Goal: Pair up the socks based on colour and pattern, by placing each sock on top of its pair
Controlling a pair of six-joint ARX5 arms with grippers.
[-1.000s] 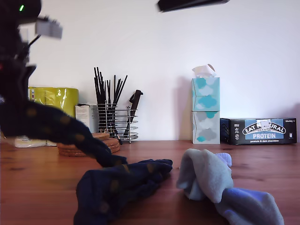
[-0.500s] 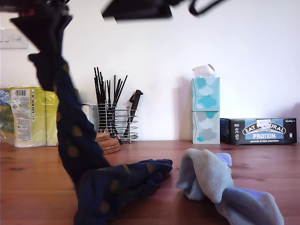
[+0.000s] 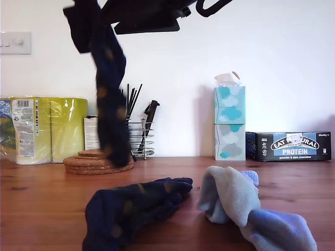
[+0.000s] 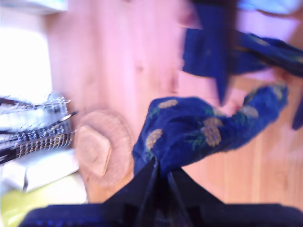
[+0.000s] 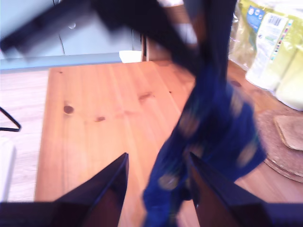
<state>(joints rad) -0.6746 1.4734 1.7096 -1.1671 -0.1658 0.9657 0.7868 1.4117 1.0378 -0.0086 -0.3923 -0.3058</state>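
Since half a second earlier, the hanging dotted sock [image 3: 107, 89] had lifted clear of its mate [image 3: 133, 206], swinging up and to the right in the exterior view. My first gripper [image 4: 161, 177] clamped it; my second gripper [image 5: 158, 182] stood open. Bare table [image 3: 36, 209] lay at lower left, the blue socks [image 3: 246, 209] at lower right.
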